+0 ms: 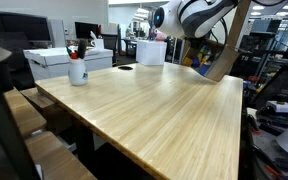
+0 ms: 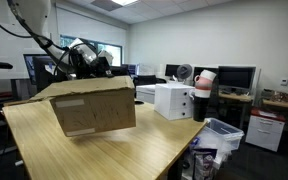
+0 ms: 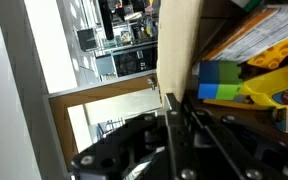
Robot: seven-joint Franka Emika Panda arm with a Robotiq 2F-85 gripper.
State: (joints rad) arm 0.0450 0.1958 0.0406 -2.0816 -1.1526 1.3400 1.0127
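**A:** What fills the bottom of the wrist view?

**B:** The black end effector (image 3: 174, 104). Its fingers are pinched tight on the edge of a cardboard flap (image 3: 174, 45), which runs straight up to the top of the picture.

**A:** And right of that flap?

**B:** Toy pieces, close together. A blue block (image 3: 219, 72) sits right beside a green block (image 3: 216, 92), and yellow pieces (image 3: 269, 92) touch them. Above those lies something with colourful print, too blurred to name.

**A:** And to the left?

**B:** A pale slanted panel (image 3: 24, 80), a wood-coloured strip (image 3: 104, 97) and dark office clutter far behind.
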